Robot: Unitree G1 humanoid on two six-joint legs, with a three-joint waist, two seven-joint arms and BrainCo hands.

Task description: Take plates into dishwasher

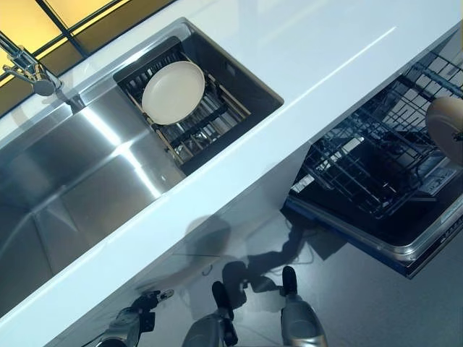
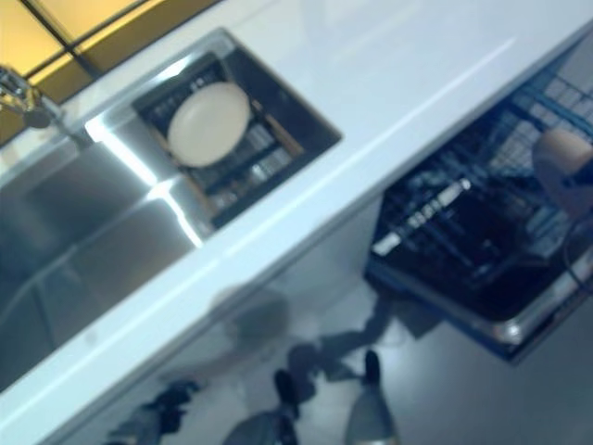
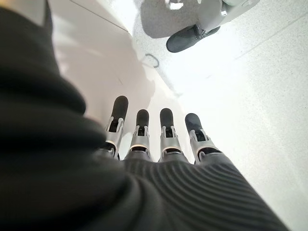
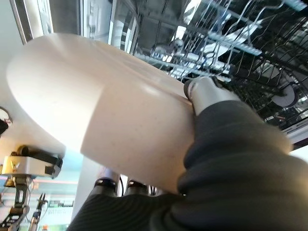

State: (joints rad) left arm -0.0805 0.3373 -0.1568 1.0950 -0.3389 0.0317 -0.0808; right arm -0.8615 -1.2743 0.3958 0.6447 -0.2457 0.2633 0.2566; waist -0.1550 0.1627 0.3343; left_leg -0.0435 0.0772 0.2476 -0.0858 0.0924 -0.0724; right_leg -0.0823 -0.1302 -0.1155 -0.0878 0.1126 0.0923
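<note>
A cream plate [image 4: 110, 110] is pinched in my right hand [image 4: 207, 94], thumb on its upper face and fingers under its rim. In the eye views that plate [image 1: 443, 119] hangs at the far right over the open dishwasher's lower wire rack [image 1: 376, 159]. A second cream plate [image 1: 173, 92] lies on the dark drying rack [image 1: 210, 126] set into the sink's right end. My left hand [image 3: 166, 134] hangs low in front of the cabinet [image 1: 137, 318], fingers straight and holding nothing.
A white counter [image 1: 289, 79] runs between the steel sink [image 1: 72, 188] and the dishwasher. The dishwasher door [image 1: 427, 246] is folded down over the dark floor. A chrome faucet [image 1: 29, 69] stands at the sink's far left.
</note>
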